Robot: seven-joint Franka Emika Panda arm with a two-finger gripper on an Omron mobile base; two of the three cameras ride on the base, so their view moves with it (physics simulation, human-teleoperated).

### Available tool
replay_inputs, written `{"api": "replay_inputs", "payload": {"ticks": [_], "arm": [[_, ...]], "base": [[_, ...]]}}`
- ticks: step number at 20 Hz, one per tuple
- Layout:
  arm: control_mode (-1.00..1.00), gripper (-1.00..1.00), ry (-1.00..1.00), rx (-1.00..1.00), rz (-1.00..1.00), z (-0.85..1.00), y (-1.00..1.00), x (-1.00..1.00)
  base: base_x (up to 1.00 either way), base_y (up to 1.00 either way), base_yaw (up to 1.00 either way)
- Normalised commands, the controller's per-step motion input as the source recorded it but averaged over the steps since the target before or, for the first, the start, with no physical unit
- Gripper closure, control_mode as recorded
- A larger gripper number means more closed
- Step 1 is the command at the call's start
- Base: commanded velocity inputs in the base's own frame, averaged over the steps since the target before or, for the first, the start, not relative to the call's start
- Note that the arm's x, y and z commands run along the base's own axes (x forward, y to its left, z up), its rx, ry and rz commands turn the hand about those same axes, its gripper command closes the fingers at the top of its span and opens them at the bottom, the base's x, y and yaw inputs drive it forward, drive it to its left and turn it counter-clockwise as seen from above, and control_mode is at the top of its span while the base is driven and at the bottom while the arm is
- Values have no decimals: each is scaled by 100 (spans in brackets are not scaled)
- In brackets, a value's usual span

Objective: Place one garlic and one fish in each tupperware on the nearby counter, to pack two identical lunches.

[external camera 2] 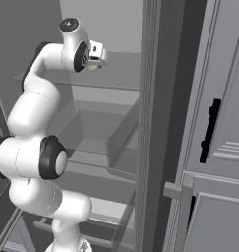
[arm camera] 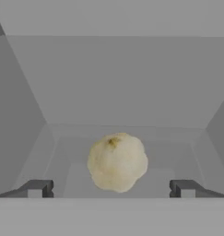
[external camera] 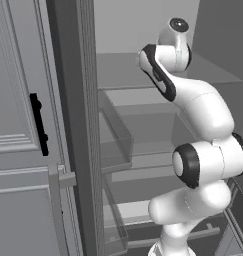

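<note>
Up on the top fridge shelf, the gripper points at one garlic sitting near the shelf's middle. Fingers spread wide, nothing held, garlic centred between the two tips but apparently a bit beyond them. Step looks like the approach for picking the garlic. Next move probably: lower until the bulb sits between the pads, then close. Round bulb, may roll if nudged

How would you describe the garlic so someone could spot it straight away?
Look inside the open grey fridge, at the upper shelf that the white arm reaches into. The garlic sits there, a pale cream, lumpy bulb, straight ahead of the open hand; it stands out against plain grey walls.
</note>
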Motion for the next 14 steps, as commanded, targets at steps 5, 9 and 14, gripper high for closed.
{"api": "replay_inputs", "payload": {"ticks": [5,9,14], "arm": [[-100,-100,0,0,0,-11,0,24],[-100,-100,0,0,0,-12,0,8],[-100,-100,0,0,0,-15,0,14]], "base": [[0,0,0],[0,0,0],[0,0,0]]}}
